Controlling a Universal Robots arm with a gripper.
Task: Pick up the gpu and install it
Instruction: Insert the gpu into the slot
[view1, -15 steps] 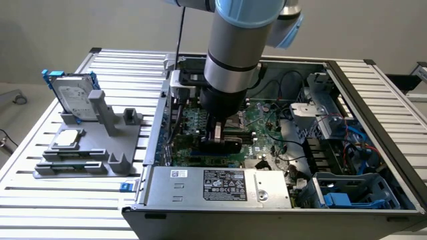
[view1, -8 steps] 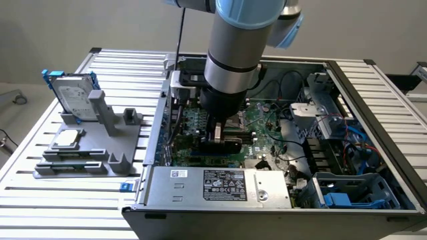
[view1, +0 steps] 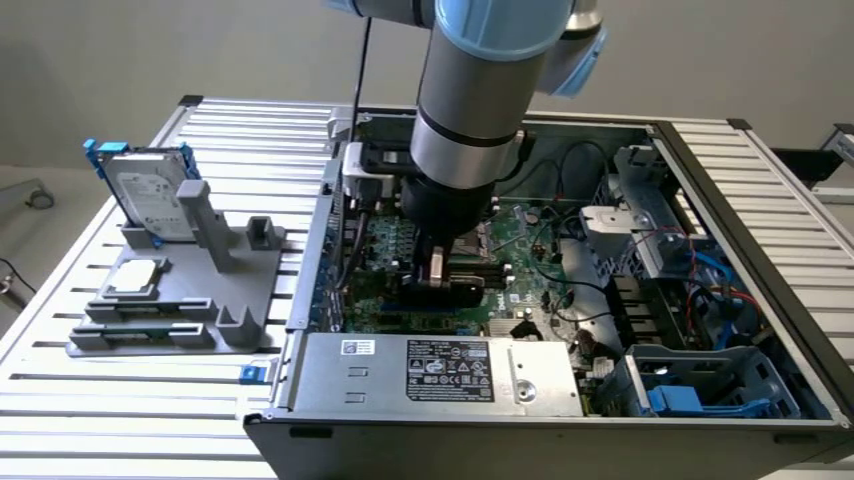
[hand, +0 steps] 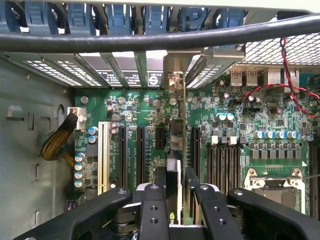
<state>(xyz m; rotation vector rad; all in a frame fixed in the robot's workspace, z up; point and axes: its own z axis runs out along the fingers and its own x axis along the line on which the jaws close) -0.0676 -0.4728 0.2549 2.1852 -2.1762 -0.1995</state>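
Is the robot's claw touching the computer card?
Touching. The wrist view shows the gripper clamped on both sides of the card, held edge-on above the green board.

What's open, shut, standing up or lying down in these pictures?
computer case, open, side panel off.
end effector, shut on the gpu.
gpu, held on edge at the expansion slots, seating unclear.
hard drive, standing upright in the gray holder.
processor chip, lying flat on the gray holder.
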